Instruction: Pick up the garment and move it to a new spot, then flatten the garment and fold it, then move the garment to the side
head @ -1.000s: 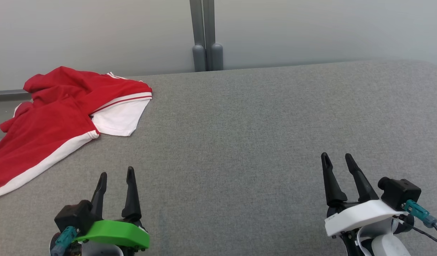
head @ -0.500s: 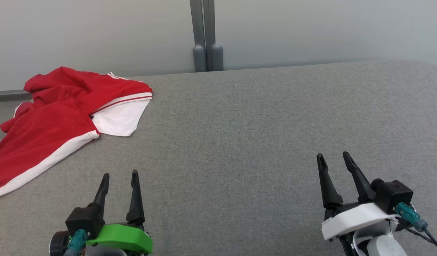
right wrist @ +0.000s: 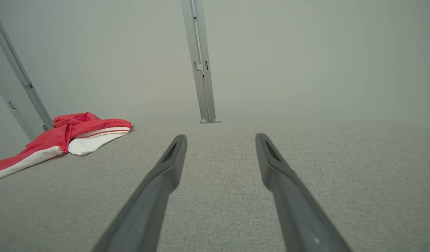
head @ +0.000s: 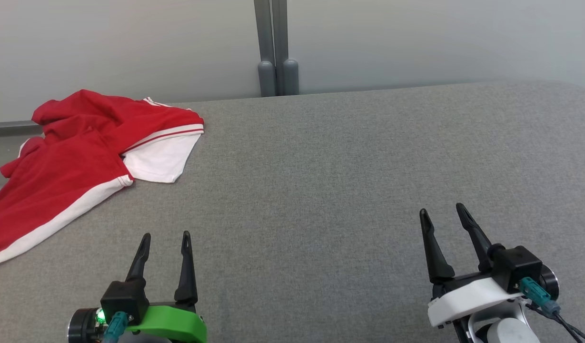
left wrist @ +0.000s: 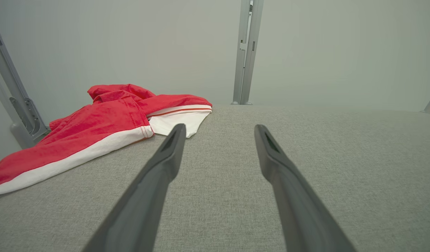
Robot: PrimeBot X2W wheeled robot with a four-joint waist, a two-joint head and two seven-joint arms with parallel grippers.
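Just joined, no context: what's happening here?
Nothing is handled yet. The crumpled red fabric garment with white trim lies at the far left of the grey fabric-covered table. The robot's left tool and right tool are both open and empty, hovering over the table's near side, well apart from the garment.

A crumpled red garment [head: 68, 157] of soft knit cloth, trimmed with white bands and a white panel edged by thin red stripes, lies bunched and unfolded at the far left of the grey fabric surface [head: 349, 181]; its lower hem trails leftward.
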